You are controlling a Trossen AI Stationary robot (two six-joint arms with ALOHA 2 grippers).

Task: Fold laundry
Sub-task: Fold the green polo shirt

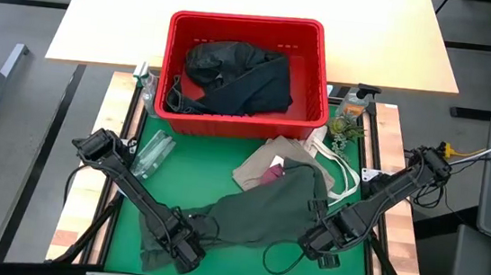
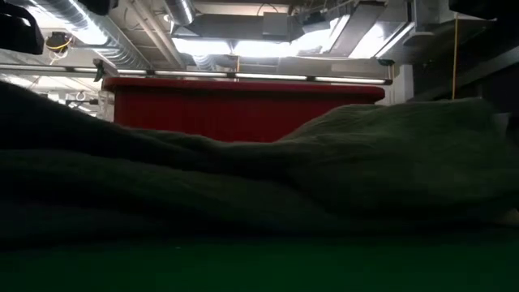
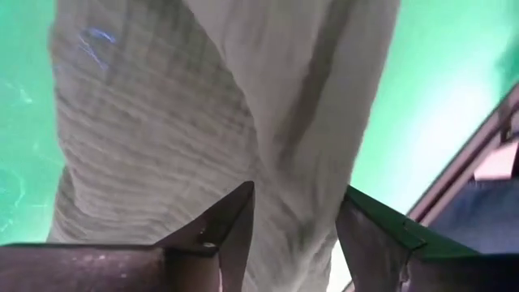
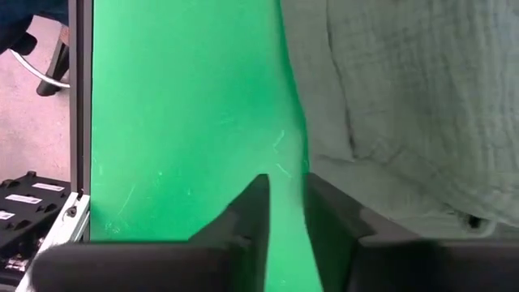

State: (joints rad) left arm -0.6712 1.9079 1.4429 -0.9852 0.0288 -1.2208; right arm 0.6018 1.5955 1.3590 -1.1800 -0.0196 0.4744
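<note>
Left gripper (image 3: 296, 235) fingers apart over olive shirt (image 1: 256, 213); right gripper (image 4: 285, 223) narrowly parted beside it — cloth could snag, undoing the fold.

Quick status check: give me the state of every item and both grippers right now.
olive-green shirt: spread crumpled on the mat, unfolded
tan top: bunched under the shirt's far edge
black garments: heaped in the red basket
left gripper: open over the shirt
right gripper: slightly open beside the shirt's edge

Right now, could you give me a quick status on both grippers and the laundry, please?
Left gripper open over olive-green shirt. Right gripper slightly open at the shirt's edge, holding nothing. Black garments in red basket. Nothing blocking.
</note>
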